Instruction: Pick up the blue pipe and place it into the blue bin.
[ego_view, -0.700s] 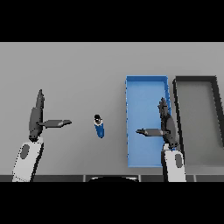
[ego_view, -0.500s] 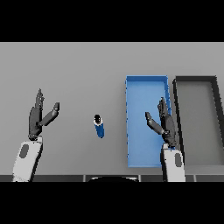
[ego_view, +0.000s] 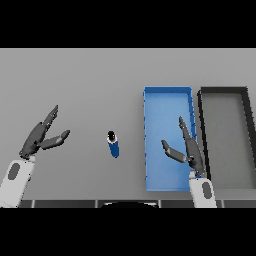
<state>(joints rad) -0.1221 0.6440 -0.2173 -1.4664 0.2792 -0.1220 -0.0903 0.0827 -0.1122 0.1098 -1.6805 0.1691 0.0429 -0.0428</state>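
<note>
Grey table (ego_view: 90, 80) fills the head view, plain and flat. On its right half lies the blue bin (ego_view: 148, 140), a long rectangular tray with its long side running away from the robot; nothing can be seen inside it apart from its blue floor. Just beside it, further right, sits a dark bin (ego_view: 201, 135) of similar shape with a grey floor, also holding nothing that shows.

Left of the blue bin, well apart from its wall, is the blue pipe (ego_view: 113, 144). Its long axis runs roughly away from the robot, tilted slightly, with a dark end toward the far side and the blue body nearer the robot. Whether it stands or lies cannot be told. No hand touches it.

Right hand (ego_view: 189, 148) hangs over the near part of the blue bin, fingers straight and spread, thumb out to the left, holding nothing. Left hand (ego_view: 42, 137) is at the table's left, well apart from the pipe, fingers straight and pointing up and right, thumb apart, empty
</note>
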